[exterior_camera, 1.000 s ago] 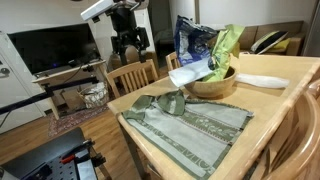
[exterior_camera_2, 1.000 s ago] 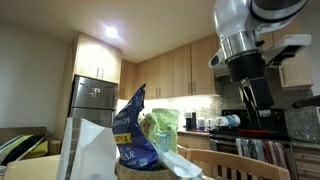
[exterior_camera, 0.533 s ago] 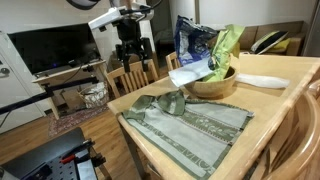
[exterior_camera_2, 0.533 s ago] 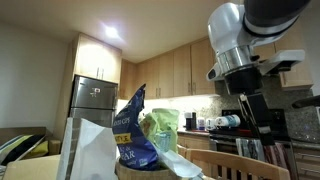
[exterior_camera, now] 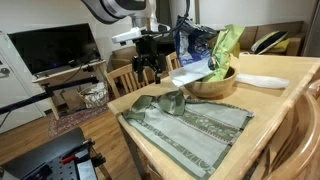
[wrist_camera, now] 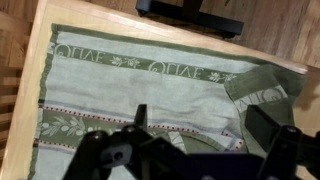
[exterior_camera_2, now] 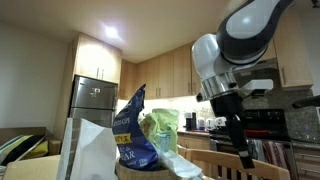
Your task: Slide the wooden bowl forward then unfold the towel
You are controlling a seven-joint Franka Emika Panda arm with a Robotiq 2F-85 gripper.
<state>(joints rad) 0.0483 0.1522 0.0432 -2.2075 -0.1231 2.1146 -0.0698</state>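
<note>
**Open pincer above a towel with one end folded over**

Nearest in an exterior view, the towel point(exterior_camera: 190, 125) lies spread on the wooden table point(exterior_camera: 285, 100), its striped length running toward the front edge. The end closest to the bowl is folded over on itself in a rumpled flap. Just behind that flap sits the wooden bowl point(exterior_camera: 213, 86), its rim next to the cloth. A blue bag point(exterior_camera: 192, 40) and a green bag point(exterior_camera: 226, 45) stand up out of it. A crumpled white plastic bag point(exterior_camera: 262, 80) lies beside the bowl, farther along the table. Above the towel, in front of a wooden chair point(exterior_camera: 130, 78), the gripper point(exterior_camera: 148, 66) hangs in the air. In the wrist view its fingers point(wrist_camera: 105, 155) are spread wide with nothing between them, and the towel lies below. A dark television point(exterior_camera: 55, 48) stands at the back.
</note>
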